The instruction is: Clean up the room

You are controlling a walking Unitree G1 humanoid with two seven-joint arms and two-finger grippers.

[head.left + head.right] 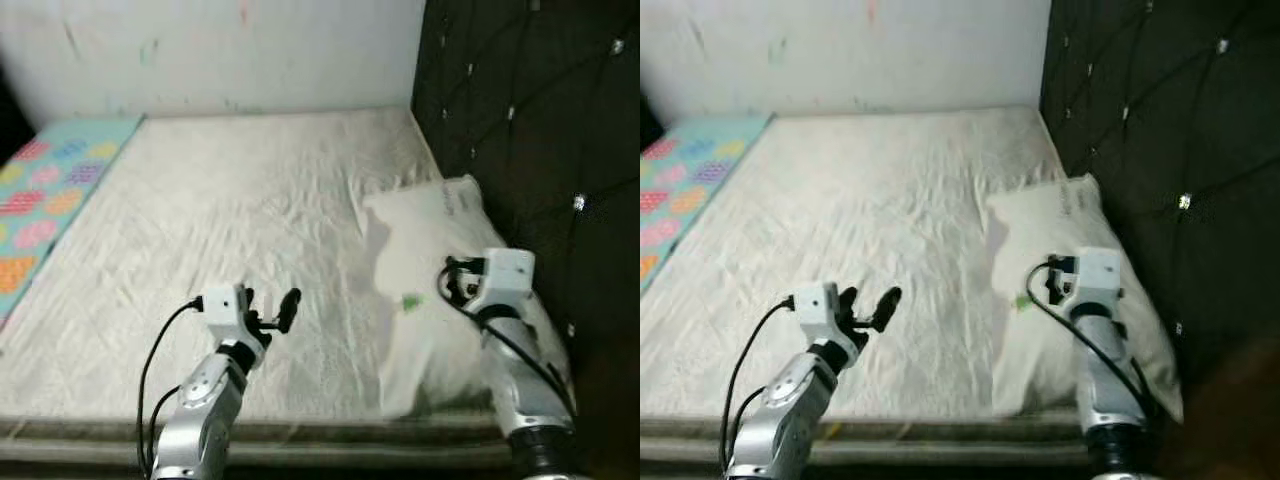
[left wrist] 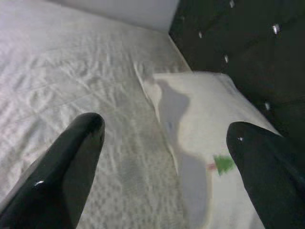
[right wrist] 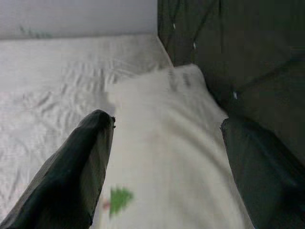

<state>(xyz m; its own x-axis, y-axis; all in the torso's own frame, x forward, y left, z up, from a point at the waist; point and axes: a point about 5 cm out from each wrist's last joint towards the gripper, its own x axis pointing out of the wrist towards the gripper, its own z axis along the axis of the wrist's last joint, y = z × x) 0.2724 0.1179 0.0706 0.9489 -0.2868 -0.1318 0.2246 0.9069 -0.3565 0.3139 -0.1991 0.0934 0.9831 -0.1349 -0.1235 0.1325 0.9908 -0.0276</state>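
Cut off at nine o'clock in the left eye view: colourful patterned mat (image 1: 45,200), far part out of frame. Pillow's (image 1: 440,290) near end hidden behind the right arm (image 1: 515,370). Small green mark (image 1: 411,301) on the pillow, too small and blurred to read. Right hand (image 3: 167,157) in its wrist view: finger bases cropped at six o'clock, pillow surface soft with blur. Bed's (image 1: 250,210) front edge dim, both arms cut off at six o'clock.

My fingers (image 2: 71,157) are glossy black plastic. The bed (image 1: 230,200) wears a wrinkled, matt cream cloth sheet, the pillow (image 1: 430,250) smoother cloth. The headboard (image 1: 540,120) looks like dark tufted leather.
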